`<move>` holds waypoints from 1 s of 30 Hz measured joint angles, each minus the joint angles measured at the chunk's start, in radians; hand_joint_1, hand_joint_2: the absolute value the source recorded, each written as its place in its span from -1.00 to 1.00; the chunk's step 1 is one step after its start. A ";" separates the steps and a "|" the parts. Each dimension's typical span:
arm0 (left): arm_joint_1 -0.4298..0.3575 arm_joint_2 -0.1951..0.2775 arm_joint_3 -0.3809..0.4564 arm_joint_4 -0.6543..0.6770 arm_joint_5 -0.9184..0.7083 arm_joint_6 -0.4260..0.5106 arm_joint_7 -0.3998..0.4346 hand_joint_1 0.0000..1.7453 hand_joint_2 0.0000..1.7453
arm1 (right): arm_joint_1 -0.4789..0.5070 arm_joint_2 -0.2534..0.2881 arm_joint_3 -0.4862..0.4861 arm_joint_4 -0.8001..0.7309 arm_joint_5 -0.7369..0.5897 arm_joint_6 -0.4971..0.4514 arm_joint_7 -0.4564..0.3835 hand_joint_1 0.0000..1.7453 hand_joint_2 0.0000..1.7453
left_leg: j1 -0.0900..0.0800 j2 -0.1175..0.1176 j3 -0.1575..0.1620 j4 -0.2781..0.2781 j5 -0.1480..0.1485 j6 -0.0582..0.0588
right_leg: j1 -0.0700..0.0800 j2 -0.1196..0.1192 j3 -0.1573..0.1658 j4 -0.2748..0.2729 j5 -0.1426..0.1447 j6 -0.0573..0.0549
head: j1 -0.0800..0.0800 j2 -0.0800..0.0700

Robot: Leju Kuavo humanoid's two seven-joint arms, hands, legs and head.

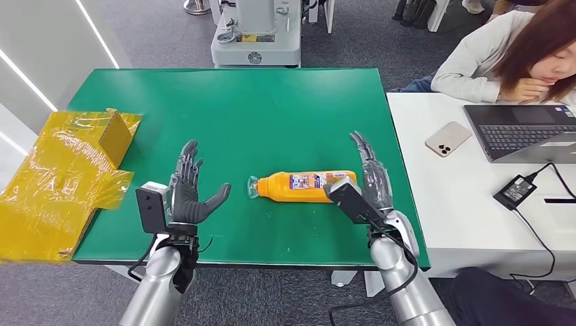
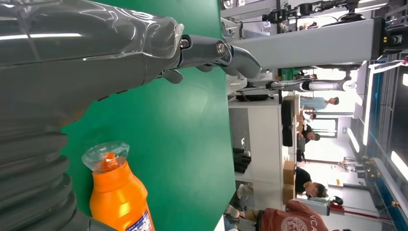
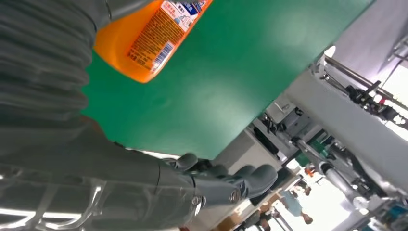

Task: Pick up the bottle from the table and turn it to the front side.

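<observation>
An orange bottle [image 1: 306,185] with a clear cap and a printed label lies on its side on the green table [image 1: 244,115], cap pointing toward my left hand. My left hand [image 1: 192,187] hovers open a short way off the cap end, fingers spread. My right hand [image 1: 370,173] stands open beside the bottle's base end, fingers stretched forward, close to it but holding nothing. The left wrist view has the bottle [image 2: 118,195] cap-first; the right wrist view has the bottle's label [image 3: 153,33] and base.
A crumpled yellow bag with a cardboard box [image 1: 68,173] lies over the table's left edge. A white desk [image 1: 475,210] to the right carries a phone [image 1: 448,138], a laptop [image 1: 523,129] and a charger, with a person [image 1: 516,54] leaning on it. A grey machine base [image 1: 255,41] stands behind the table.
</observation>
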 joint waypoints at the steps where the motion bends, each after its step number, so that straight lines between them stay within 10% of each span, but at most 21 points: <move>1: -0.002 0.000 0.000 0.002 0.001 0.001 -0.002 -1.00 1.00 | -0.015 -0.003 0.014 0.027 0.004 0.005 -0.002 -1.00 1.00 | 0.000 0.000 0.000 0.000 0.000 0.000 | 0.000 0.000 0.000 0.000 0.000 0.000 | 0.000 0.000; 30: -0.011 0.027 0.006 0.040 -0.038 0.070 -0.028 -1.00 1.00 | -0.227 -0.071 0.278 0.365 0.127 -0.031 0.049 -1.00 1.00 | 0.000 0.000 -0.001 0.000 0.000 0.000 | 0.000 0.000 0.000 0.000 0.000 0.000 | 0.000 0.000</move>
